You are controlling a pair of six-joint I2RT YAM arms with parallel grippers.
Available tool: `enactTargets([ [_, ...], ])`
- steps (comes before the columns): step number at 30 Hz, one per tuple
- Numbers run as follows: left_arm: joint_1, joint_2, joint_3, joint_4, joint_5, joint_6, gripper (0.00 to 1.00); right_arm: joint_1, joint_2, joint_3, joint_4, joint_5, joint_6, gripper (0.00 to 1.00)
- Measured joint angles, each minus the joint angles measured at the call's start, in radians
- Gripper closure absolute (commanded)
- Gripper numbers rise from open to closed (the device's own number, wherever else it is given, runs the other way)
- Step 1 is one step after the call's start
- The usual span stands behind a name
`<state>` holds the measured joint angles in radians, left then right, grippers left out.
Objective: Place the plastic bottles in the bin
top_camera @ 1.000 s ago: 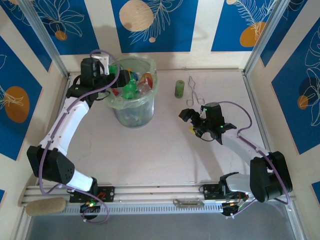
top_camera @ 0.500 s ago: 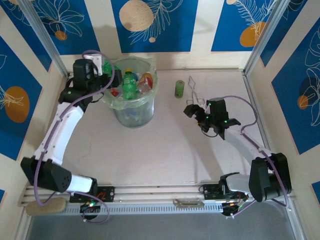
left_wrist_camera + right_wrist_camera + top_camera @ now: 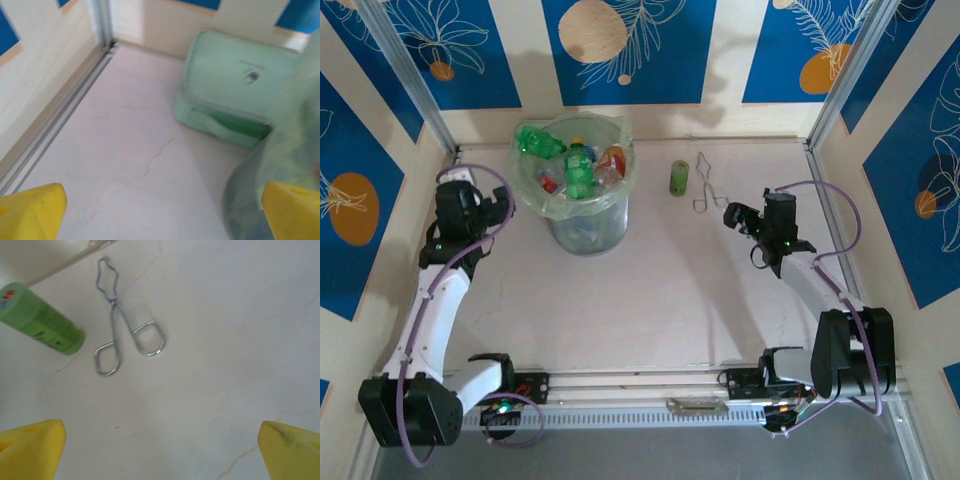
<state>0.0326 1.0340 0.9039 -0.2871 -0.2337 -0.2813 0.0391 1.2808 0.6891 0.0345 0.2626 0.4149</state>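
Observation:
The bin (image 3: 582,215), a round pale-green bucket with a thin bag liner, stands at the back left. Several plastic bottles lie in it: a green one (image 3: 579,168), a red-labelled one (image 3: 613,158) and a green one resting at the rim (image 3: 537,140). My left gripper (image 3: 498,206) hangs left of the bin, open and empty. In the left wrist view its yellow fingertips (image 3: 31,210) stand wide apart over bare table, with the blurred bin (image 3: 285,150) at the right. My right gripper (image 3: 736,216) is open and empty at the right, its fingertips (image 3: 292,447) spread apart.
A short olive-green cylinder (image 3: 679,178) (image 3: 41,320) and thin wire tongs (image 3: 708,185) (image 3: 125,325) lie on the table at the back, just beyond my right gripper. A metal rail (image 3: 60,120) runs along the left wall close to my left gripper.
My left arm has pulled back from over the bin to its left and lower, leaving a green bottle inside. My right arm has swung right and farther back, toward the tongs.

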Motion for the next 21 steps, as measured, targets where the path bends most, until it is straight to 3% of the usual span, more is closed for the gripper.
enactTargets([
  [9, 0.026, -0.045, -0.26, 0.173, -0.014, -0.022, 0.0, -0.023, 0.177, 0.0, 0.19, -0.001, -0.172, 0.01],
  [16, 0.026, 0.02, -0.397, 0.349, -0.002, -0.027, 0.0, -0.024, 0.174, -0.001, 0.235, -0.015, -0.214, 0.0],
  [21, 0.026, 0.068, -0.467, 0.521, 0.009, -0.009, 0.0, -0.026, 0.173, -0.111, 0.339, -0.011, -0.222, 0.02],
])
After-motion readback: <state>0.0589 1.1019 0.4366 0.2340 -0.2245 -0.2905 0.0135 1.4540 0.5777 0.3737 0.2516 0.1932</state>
